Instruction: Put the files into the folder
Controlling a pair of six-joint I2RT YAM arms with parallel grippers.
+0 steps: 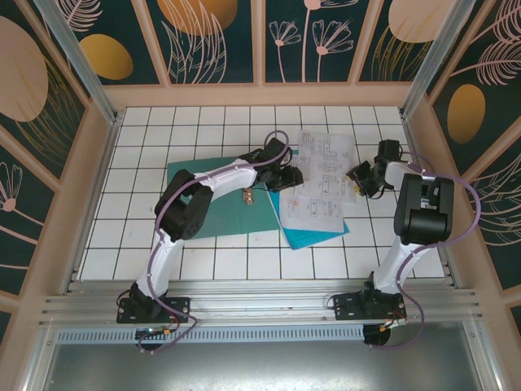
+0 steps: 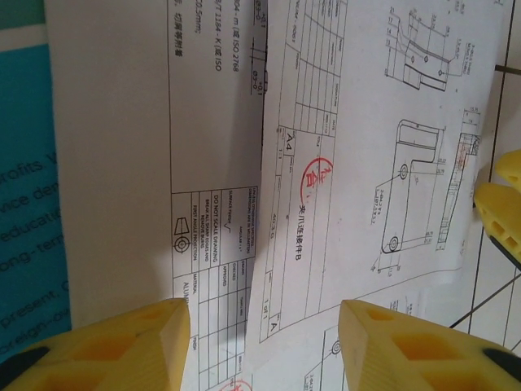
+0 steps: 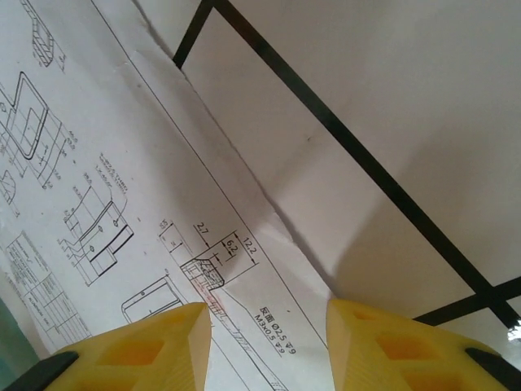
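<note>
Top view: dark green folder (image 1: 213, 218) lies open and flat on the white tiled table (image 1: 203, 122), left of centre, small clip (image 1: 248, 195) near its right edge. Files sit just right of the folder: cyan-blue sheet (image 1: 313, 235) lowest and nearest the arms, its left corner touching or overlapping the folder edge, white printed sheets (image 1: 321, 183) stacked askew on top of it, reaching toward the far side. No files inside the folder. Left claw (image 1: 289, 177) is over the left edge of the white sheets, right claw (image 1: 358, 177) at their right edge. Left wrist view: left claw (image 2: 264, 346) has its yellow fingers (image 2: 122, 350) well apart, nothing between them, overlapping drawing sheets (image 2: 326, 163) flat below. A teal strip with pale lettering (image 2: 24, 204) runs along the left edge, can't tell if it's sheet or folder. Right wrist view: right claw (image 3: 269, 346) is also parted about halfway, gripping nothing. The sheets' edge (image 3: 98, 204) runs under the gap, slightly creased, with bare table tile (image 3: 366, 98) beyond.
</note>
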